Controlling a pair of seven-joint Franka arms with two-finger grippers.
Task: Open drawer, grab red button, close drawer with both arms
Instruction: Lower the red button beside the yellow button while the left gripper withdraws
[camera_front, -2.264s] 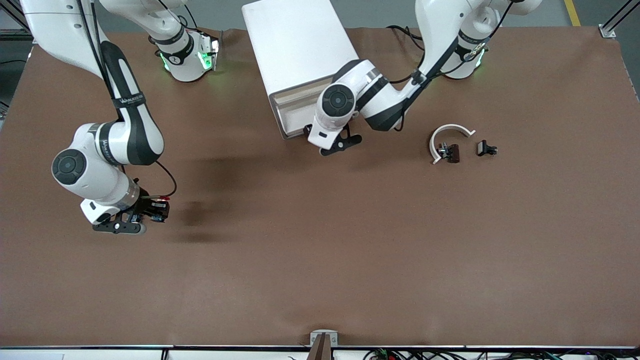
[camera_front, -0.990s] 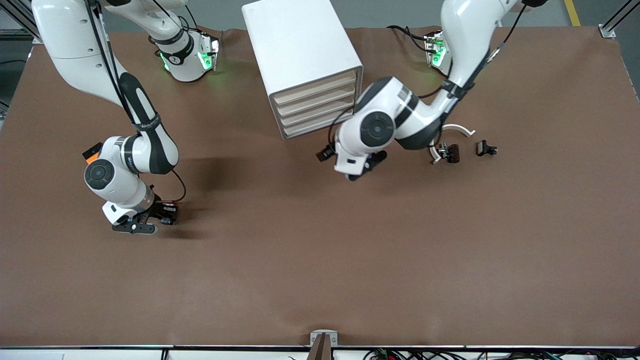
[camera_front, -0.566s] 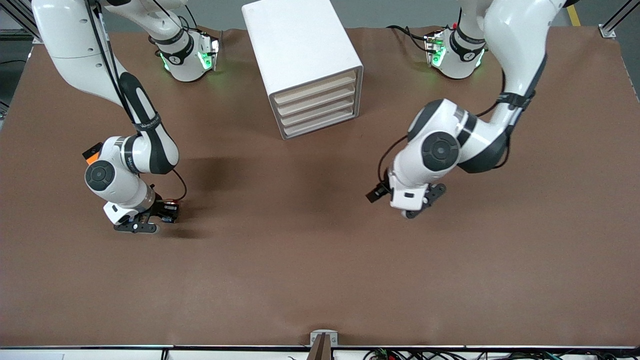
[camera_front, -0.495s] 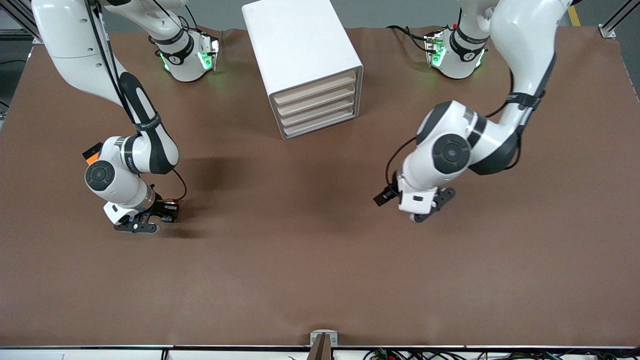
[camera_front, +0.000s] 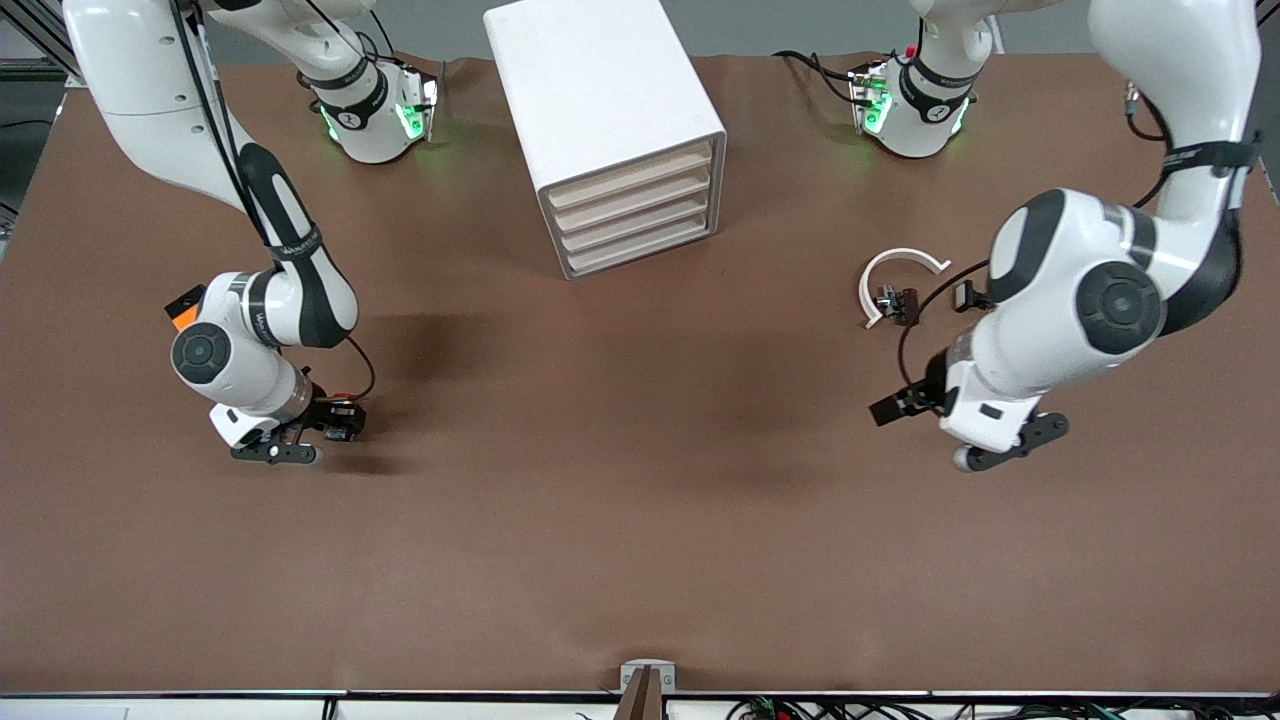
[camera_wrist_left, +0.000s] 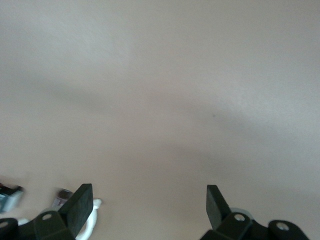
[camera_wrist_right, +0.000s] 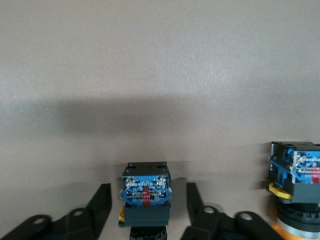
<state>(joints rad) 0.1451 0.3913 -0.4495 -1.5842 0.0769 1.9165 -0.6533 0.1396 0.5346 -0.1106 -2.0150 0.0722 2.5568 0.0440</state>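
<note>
The cabinet stands at the back middle, and its top drawer is shut flush like the three below. My right gripper is low over the table at the right arm's end. It is open, with a finger on each side of the button and a gap at both sides. The button shows its black and blue body; its cap is hidden in the right wrist view. My left gripper is open and empty over bare table at the left arm's end.
A second button with a yellow-orange cap stands beside the first. An orange piece shows past the right arm's elbow. A white arc and two small black parts lie farther from the front camera than my left gripper.
The left arm has swung from the cabinet's front out to its own end of the table. The right gripper has sunk a little with the button and has hardly moved since.
</note>
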